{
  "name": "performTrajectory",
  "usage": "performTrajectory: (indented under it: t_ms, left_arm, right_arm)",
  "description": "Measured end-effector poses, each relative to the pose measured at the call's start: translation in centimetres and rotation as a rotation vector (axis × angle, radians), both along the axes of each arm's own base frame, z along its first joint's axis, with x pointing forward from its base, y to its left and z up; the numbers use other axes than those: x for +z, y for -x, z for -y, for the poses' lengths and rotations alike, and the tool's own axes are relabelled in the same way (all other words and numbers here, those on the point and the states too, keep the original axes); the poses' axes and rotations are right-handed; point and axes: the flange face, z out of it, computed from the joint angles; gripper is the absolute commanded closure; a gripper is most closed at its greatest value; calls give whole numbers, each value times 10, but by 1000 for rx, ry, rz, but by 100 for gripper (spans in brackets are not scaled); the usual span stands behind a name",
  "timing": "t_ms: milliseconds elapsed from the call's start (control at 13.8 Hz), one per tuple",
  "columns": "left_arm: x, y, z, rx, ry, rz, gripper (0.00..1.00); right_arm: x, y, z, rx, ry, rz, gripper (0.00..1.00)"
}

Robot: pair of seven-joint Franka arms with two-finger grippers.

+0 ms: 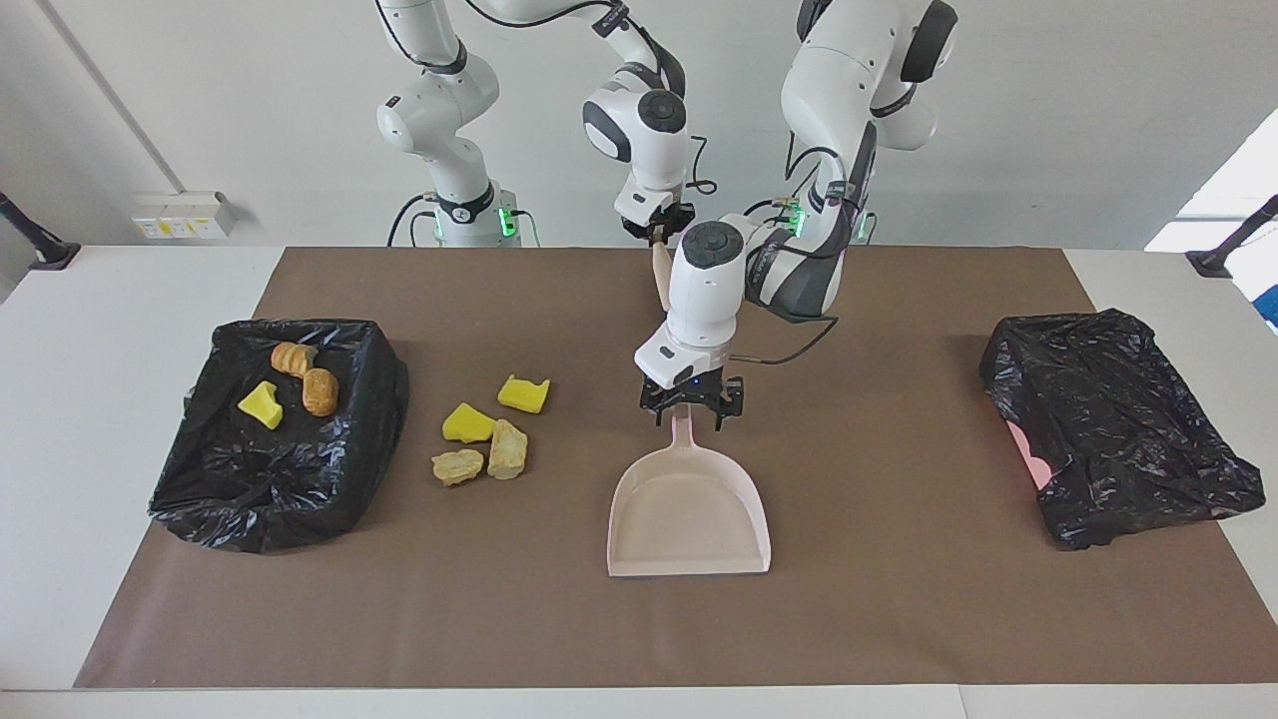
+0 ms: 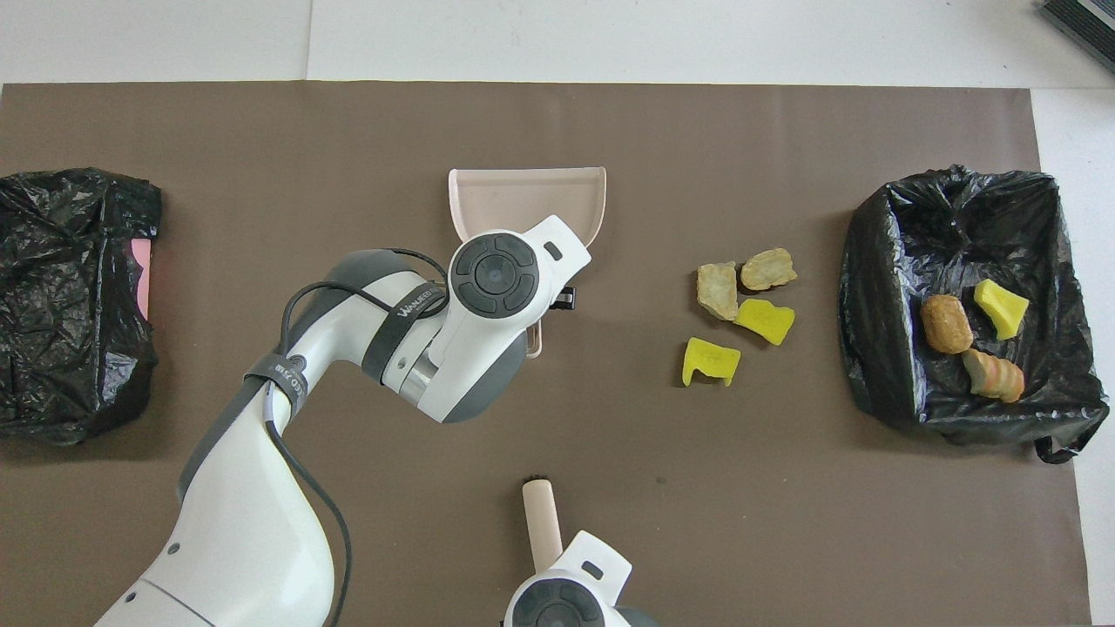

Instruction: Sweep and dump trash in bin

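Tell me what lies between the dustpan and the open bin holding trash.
Four loose trash lumps, two yellow and two tan, lie on the brown mat between the dustpan and the open bin; both views show it.

four yellow and tan trash lumps [image 1: 488, 430] on mat; three in bin [image 1: 200, 479].

One camera sits high across the desk [image 1: 150, 280], facing the two robots and taking in the whole brown mat [image 1: 899, 599] from well back. The other hangs above the robots' end, looking steeply down and forward. Both share the mat, half a turn apart.
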Motion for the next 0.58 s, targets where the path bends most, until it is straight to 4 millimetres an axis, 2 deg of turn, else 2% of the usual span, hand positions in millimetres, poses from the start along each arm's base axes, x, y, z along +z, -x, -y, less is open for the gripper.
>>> performTrajectory:
  t_ms: [73,145,218,363,581]
  left_arm:
    - [0,0,0,0,0,0,60]
    - [0,0,0,0,0,0,73]
    - [0,0,0,0,0,1,96]
    - [4,-2,0,1,4,9,100]
    - [19,-8,-4,-1,10,30,100]
  right_arm:
    - [14,-10,12,9,1,-16,100]
    - [26,-18,25,16,2,-27,100]
    - [38,-24,38,23,1,-32,100]
    - [51,-29,52,26,-6,-29,100]
    - [51,-27,53,42,8,-19,100]
